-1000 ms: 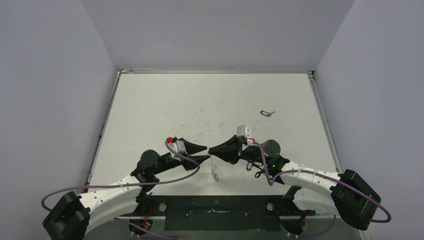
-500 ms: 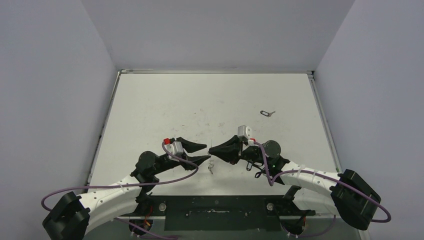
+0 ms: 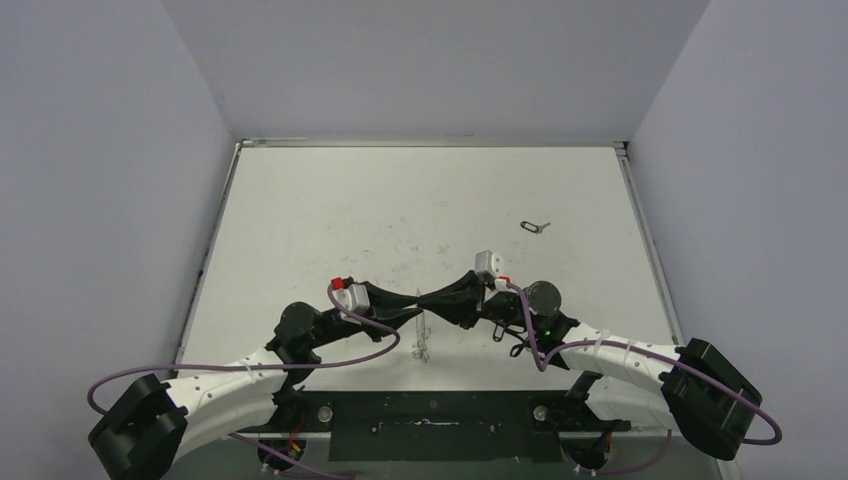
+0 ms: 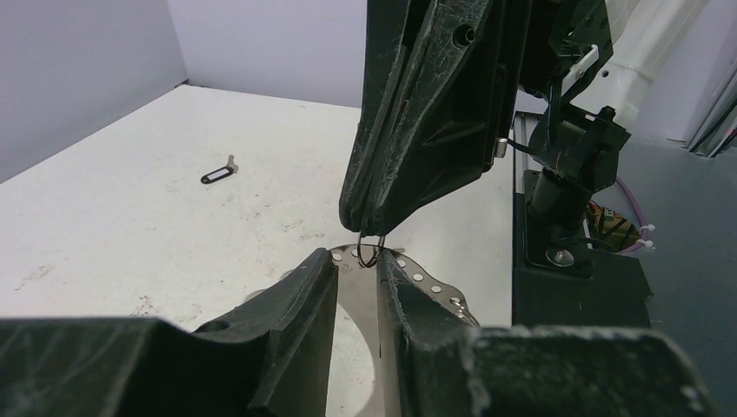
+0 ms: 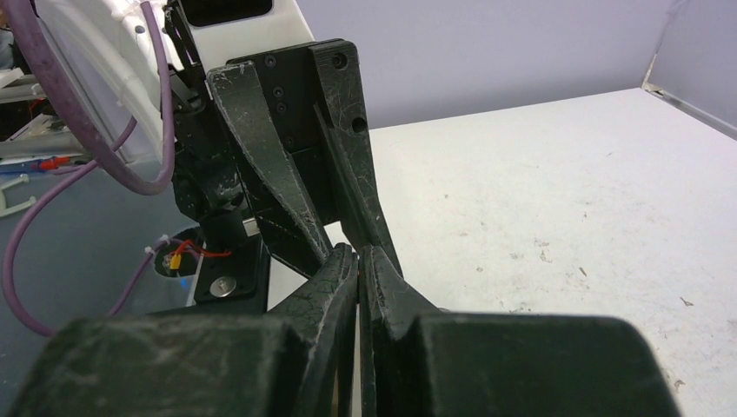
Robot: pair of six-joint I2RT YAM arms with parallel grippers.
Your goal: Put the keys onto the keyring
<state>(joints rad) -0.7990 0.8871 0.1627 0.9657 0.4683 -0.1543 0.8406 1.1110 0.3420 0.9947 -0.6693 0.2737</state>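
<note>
Regrasping the keyring (image 4: 372, 254): right hand (image 4: 369, 230) pinches it, left hand (image 4: 356, 265) slightly spread around its wire; next, probably fetch the distant keys (image 3: 535, 226).

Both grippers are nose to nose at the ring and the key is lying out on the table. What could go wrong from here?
The right gripper pinches the keyring only by thin wire at its very tips, so a nudge could make it slip. The left gripper, jaws slightly apart around that wire, sits almost against those tips, and closing may knock them or twist the ring. The keys lie far off, untouched, with both arms occupied.
</note>
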